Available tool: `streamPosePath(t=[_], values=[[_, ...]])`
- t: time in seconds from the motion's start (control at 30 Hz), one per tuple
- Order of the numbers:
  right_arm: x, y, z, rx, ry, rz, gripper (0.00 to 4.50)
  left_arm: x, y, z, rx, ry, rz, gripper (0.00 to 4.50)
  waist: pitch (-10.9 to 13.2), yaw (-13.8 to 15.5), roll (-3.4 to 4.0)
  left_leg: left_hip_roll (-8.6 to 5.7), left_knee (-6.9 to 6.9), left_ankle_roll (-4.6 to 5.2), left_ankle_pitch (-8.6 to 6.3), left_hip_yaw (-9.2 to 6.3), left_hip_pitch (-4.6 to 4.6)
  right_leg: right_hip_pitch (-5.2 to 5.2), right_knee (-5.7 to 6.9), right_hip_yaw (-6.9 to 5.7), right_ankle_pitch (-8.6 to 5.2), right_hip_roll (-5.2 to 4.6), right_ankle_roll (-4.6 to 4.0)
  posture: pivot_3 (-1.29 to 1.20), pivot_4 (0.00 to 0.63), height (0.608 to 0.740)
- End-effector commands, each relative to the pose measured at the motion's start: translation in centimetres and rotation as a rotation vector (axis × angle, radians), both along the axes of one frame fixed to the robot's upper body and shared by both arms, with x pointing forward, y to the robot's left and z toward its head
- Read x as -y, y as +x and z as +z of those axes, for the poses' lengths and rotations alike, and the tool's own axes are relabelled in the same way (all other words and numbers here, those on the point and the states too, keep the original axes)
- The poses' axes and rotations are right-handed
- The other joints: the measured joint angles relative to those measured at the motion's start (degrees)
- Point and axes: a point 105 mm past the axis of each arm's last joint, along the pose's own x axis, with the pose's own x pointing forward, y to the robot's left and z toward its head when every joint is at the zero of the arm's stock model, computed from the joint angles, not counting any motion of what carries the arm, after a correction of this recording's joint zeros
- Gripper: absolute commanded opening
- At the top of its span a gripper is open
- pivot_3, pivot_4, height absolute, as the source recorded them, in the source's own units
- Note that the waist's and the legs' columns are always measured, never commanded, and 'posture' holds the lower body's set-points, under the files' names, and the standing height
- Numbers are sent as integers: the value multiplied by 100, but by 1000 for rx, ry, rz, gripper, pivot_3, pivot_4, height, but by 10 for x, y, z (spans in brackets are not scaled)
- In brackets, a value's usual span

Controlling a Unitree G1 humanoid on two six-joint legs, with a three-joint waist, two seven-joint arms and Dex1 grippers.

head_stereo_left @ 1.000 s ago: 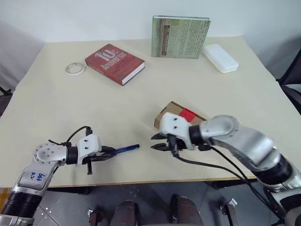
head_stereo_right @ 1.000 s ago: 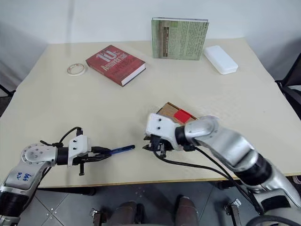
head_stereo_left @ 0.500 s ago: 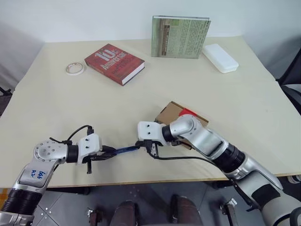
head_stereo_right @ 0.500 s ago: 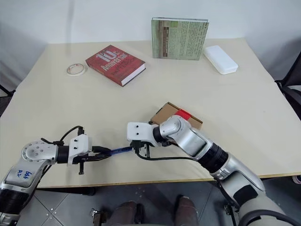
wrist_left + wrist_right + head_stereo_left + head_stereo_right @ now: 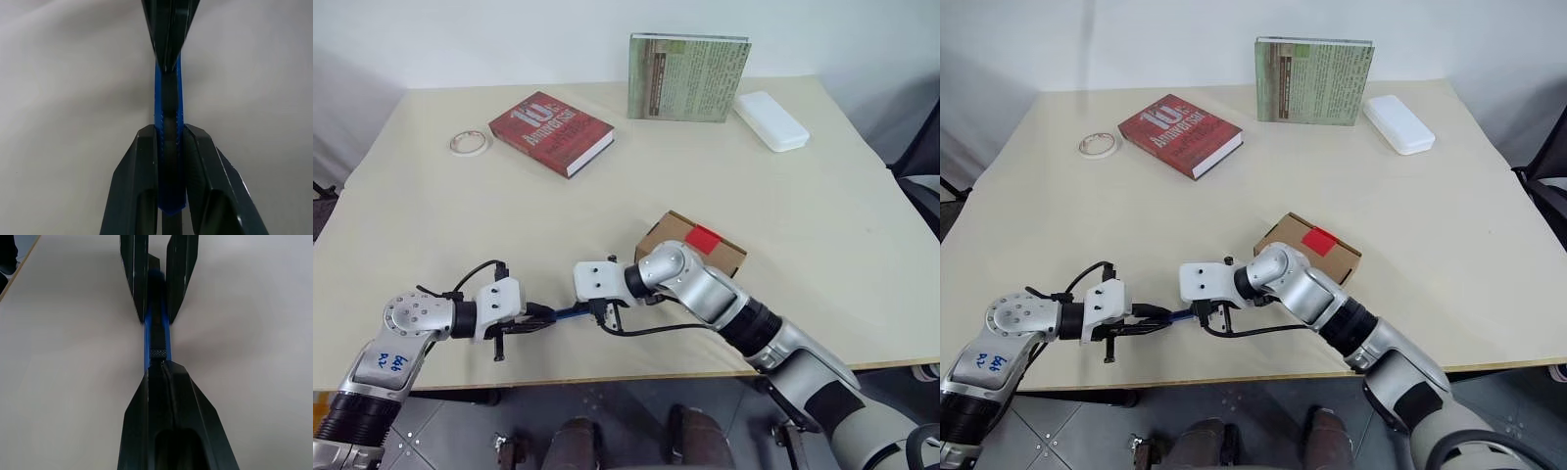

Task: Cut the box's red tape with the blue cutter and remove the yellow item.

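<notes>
A pale beige counter (image 5: 440, 225) fills most of the scene, set against a plain white wall, with grey floor tiles showing past its near edge. Along the far side a green-covered book (image 5: 689, 77) stands upright, and just beside it on the right lies a flat white case (image 5: 771, 119). Toward the far left a red book (image 5: 551, 132) lies flat at an angle, with a white tape ring (image 5: 470, 143) near it. The box (image 5: 690, 243) sits closed near the middle of the near half, the red tape (image 5: 703, 238) on its top; the right arm reaches across in front of it and hides its near corner. The blue cutter (image 5: 572, 312) lies low over the counter near the front edge, to the left of the box and apart from it. The left tool (image 5: 545, 317) is clamped on one end of the cutter, its two fingers (image 5: 146, 161) pressed against the blue sides as the left wrist view shows. The right tool (image 5: 594, 308) meets the cutter's other end head-on, its fingers (image 5: 168, 391) drawn together over the blue body just behind a small ridged slider. The two tools face each other along the cutter's length, with a short bare stretch of blue between them.
</notes>
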Motion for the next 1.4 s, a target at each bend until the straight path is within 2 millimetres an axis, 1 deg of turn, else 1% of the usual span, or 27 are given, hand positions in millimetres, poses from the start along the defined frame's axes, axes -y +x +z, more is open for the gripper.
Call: streamPosePath(t=[0.03,0.1,0.17,0.2,0.23,0.3,0.33,0.37,0.43,0.47,0.5,0.57,0.6,0.63,0.67,0.7,0.73,0.8,0.9,0.97,1.07,1.23,1.4], values=[[-5,3,12,35,37,1,12,2,-6,-21,-70,41,9,394,0,0,0,0,0,0,0,0,0,0,0,0,0,0,0,0,150,740],[1,4,23,45,58,-12,12,1,-5,-19,-55,28,21,394,0,1,0,0,0,0,0,0,0,0,1,0,0,0,0,0,150,740],[14,6,50,2,144,-73,12,-2,-2,-11,-22,-4,42,394,1,13,1,0,2,0,0,-2,-5,-1,0,0,0,0,0,0,150,740],[18,5,58,-19,171,-94,12,-2,-1,-9,-11,-17,47,394,1,19,1,0,3,0,0,-2,-6,-3,-1,1,0,0,0,0,150,740],[25,8,73,-55,219,-142,12,-3,2,-4,17,-33,55,394,1,20,1,-1,3,0,0,-3,-9,-2,-2,1,0,0,0,0,150,740],[42,12,103,-162,286,-241,357,-4,10,10,101,-91,71,394,3,13,0,0,4,0,0,-3,-10,-3,-4,1,0,0,0,0,150,740],[47,12,112,-194,307,-267,561,-4,12,15,131,-111,75,394,4,4,-1,0,4,0,0,-3,-12,-5,-3,1,0,1,0,0,150,740],[56,11,122,-227,311,-287,901,-2,14,23,173,-152,62,394,5,-6,-4,3,4,0,0,-5,-11,-5,0,0,0,3,-1,0,150,740],[74,22,141,-263,342,-388,1663,3,21,37,296,-229,51,394,6,-11,-6,11,3,-6,-3,-6,-15,-10,-1,-1,1,11,-2,0,150,740],[82,27,147,-280,349,-429,1965,6,24,41,343,-249,47,394,7,-8,-7,12,2,-8,-4,-4,-15,-11,-1,-1,1,12,-2,0,150,740],[86,29,150,-292,353,-454,2379,7,27,42,368,-256,45,394,7,-9,-8,13,2,-10,-6,-3,-16,-12,-1,-1,1,12,-2,0,150,740],[93,33,148,-330,330,-492,2961,14,35,48,450,-289,42,394,7,-17,-9,14,1,-11,-9,-2,-19,-14,-6,-3,1,14,-1,0,150,740],[96,36,147,-353,325,-516,3301,19,40,52,497,-303,42,394,7,-20,-12,13,0,-9,-13,5,-15,-13,-6,-2,2,13,0,0,150,740],[98,39,146,-370,318,-549,3736,24,44,56,543,-317,42,394,7,-21,-13,14,0,-7,-14,10,-16,-13,-11,-2,2,14,2,0,150,740],[99,42,145,-381,315,-570,3968,27,46,59,570,-324,42,394,8,-25,-14,14,0,-6,-15,11,-16,-14,-10,-2,3,13,3,0,150,740],[100,45,144,-395,305,-596,4313,30,50,62,605,-330,49,394,9,-36,-16,13,1,-5,-16,17,-16,-14,-11,-2,5,13,5,0,150,740],[99,47,144,-419,299,-614,4455,34,54,67,653,-340,61,394,10,-50,-17,13,0,-5,-16,20,-17,-15,-14,-1,5,13,6,0,150,740],[97,49,146,-448,290,-629,4455,39,59,74,733,-353,72,394,10,-80,-18,13,0,-5,-16,24,-19,-18,-15,0,5,12,7,0,150,740],[94,59,144,-475,279,-678,4455,46,61,83,835,-403,100,394,10,-170,-18,14,-5,-5,-16,22,-18,-19,-14,-2,7,12,10,0,150,740],[91,67,146,-481,299,-698,4455,49,63,86,894,-390,113,394,12,-169,-21,14,-5,-5,-18,32,-16,-20,-17,-1,8,11,11,0,150,740],[86,71,147,-497,302,-701,4455,52,64,87,931,-376,115,394,12,-172,-21,16,-4,-5,-18,32,-16,-21,-16,-1,8,12,11,0,150,740],[75,70,145,-512,297,-665,4455,54,63,87,946,-372,102,394,12,-169,-21,16,-4,-3,-20,33,-18,-21,-18,-1,11,11,17,0,150,740],[66,68,149,-511,307,-612,4455,56,63,89,948,-377,97,394,12,-167,-21,16,-2,-3,-20,33,-19,-21,-17,-1,11,11,17,0,150,740]])
